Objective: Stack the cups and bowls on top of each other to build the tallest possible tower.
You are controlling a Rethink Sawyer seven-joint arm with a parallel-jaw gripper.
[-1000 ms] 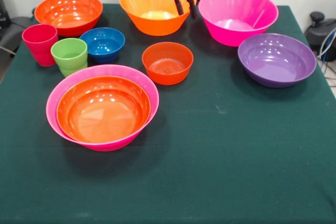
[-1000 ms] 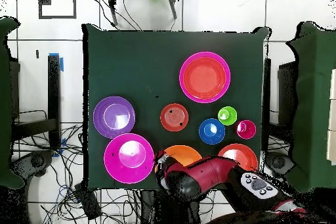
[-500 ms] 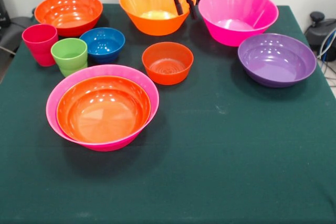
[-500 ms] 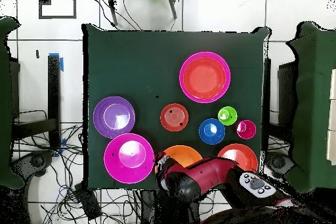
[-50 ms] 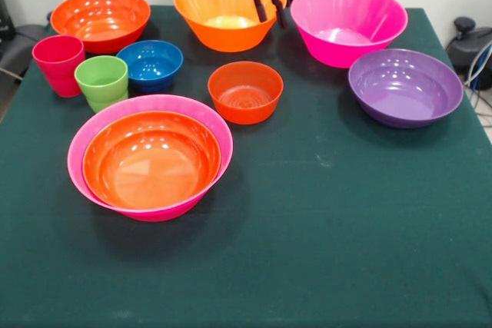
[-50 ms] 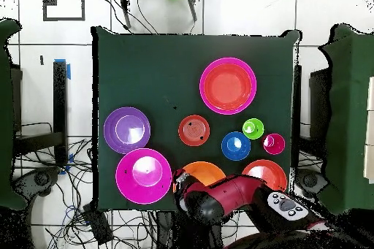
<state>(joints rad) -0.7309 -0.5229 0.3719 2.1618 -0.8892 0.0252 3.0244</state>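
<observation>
Green cloth-covered desk [image 5: 323,251], front view, described near to far. Nearest the camera, left of centre: the only stack so far, a medium glossy red-orange plastic bowl [image 5: 151,159] nested inside a large glossy magenta plastic bowl [image 5: 100,127]. That's two pcs high; by my reading the task is barely begun, w/ eight pcs loose.

Next row back: a small orange-red plastic bowl [image 5: 245,91] at centre, a purple plastic bowl [image 5: 405,86] at right, a lime green ridged plastic cup [image 5: 101,81] at left w/ a small blue plastic bowl [image 5: 150,63] just beside it, and a red-pink ridged plastic cup [image 5: 58,64] at the far left. All stand upright and empty.

Far row: a second red-orange plastic bowl [image 5: 101,19] at left, a large light orange plastic bowl [image 5: 224,10] in the middle, a second large magenta plastic bowl [image 5: 347,23] at right.

The red and black pincer [image 5: 270,11] hangs in the far row, at the right rim of the light orange bowl, next to the second magenta one. Its two dark fingers are slightly apart, holding nothing; contact w/ the rim can't be told.
</observation>
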